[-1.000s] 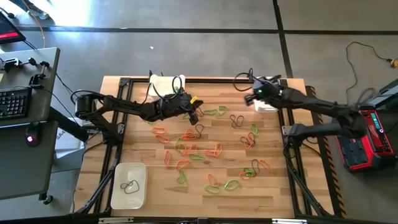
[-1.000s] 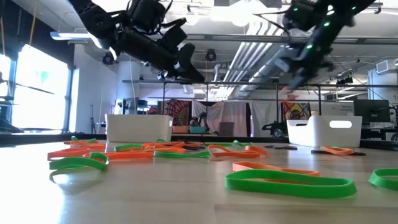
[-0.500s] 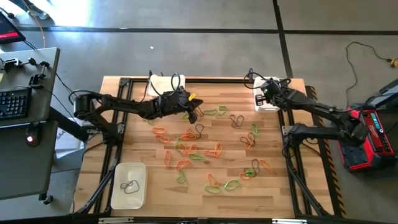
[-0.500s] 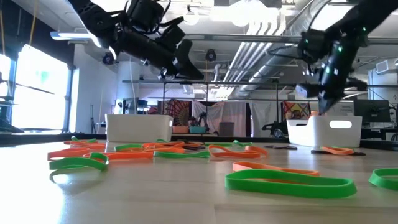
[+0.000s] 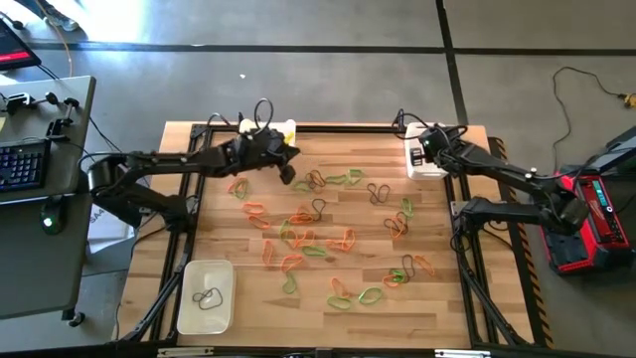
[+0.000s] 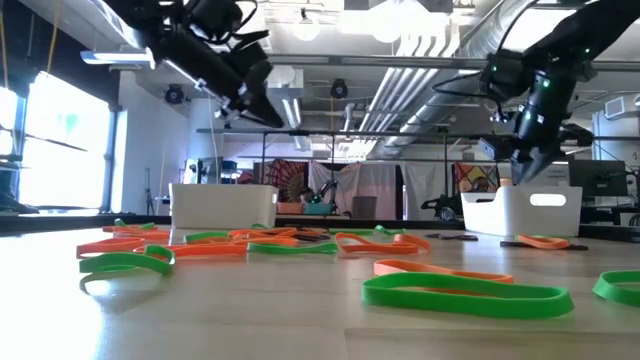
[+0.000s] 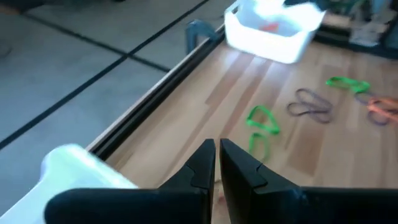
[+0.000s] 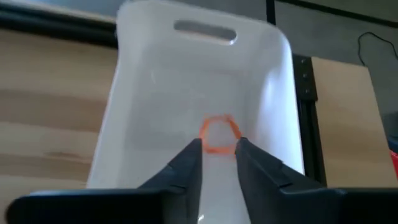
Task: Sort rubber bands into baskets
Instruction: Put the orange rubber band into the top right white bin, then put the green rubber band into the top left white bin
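The left arm reaches in from the bench's left side, stretched almost level toward the far middle, with its wrist angled down. The left tool [image 5: 285, 171] hangs above the bench near the far edge; in the left wrist view [image 7: 216, 163] its two dark fingers [image 7: 200, 167] are pressed nearly together, with only a thin slit between them and nothing seen clamped there. The right arm comes from the right side, elbow bent, forearm running toward the far right corner. The right tool [image 5: 425, 151] points down, and the right wrist view [image 8: 217, 163] shows its fingers [image 8: 188, 163] parted by a narrow gap
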Tool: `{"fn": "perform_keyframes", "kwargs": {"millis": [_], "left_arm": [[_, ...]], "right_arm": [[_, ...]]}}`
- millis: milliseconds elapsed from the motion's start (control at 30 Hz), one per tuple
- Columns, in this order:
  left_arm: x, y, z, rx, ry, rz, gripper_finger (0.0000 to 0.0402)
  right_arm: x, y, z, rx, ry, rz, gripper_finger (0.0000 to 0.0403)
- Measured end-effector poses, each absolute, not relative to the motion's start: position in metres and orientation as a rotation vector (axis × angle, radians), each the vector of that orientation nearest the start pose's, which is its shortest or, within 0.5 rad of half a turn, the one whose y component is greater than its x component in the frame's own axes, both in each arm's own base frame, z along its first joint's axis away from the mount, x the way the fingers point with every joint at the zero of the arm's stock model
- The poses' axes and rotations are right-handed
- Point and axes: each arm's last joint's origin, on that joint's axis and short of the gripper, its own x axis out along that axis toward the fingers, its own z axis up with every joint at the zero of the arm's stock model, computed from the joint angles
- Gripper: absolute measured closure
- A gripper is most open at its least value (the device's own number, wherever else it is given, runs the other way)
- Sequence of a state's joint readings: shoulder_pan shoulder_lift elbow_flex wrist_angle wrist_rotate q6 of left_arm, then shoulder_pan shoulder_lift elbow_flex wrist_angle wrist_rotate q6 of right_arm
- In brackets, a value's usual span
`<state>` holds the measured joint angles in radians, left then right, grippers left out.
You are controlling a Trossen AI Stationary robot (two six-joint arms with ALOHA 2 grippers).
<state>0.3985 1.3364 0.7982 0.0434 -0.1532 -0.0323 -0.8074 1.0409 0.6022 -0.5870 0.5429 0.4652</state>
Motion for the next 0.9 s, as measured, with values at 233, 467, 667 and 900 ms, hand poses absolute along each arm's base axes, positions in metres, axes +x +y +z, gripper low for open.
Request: {"fn": "perform_keyframes", "kwargs": {"millis": [233, 467, 667, 900], "left_arm": [[0.25, 0.116, 0.24, -0.082, 0.564, 0.414, 0.039], [0.259, 0.099, 0.232, -0.073, 0.599, 0.197, 0.0401], [0.278, 0.093, 0.2, -0.123, 0.707, 0.26, 0.0395], [0.287, 0.091, 0.174, -0.132, 0.801, 0.318, 0.0329]], "right_arm": [[0.123, -0.148, 0.226, 0.433, 0.765, -1.392, 0.0265], [0.143, -0.143, 0.245, 0.38, 0.746, -1.079, 0.031], [0.159, -0.129, 0.248, 0.375, 0.71, -0.92, 0.036], [0.171, -0.115, 0.248, 0.359, 0.706, -0.851, 0.035]]}}
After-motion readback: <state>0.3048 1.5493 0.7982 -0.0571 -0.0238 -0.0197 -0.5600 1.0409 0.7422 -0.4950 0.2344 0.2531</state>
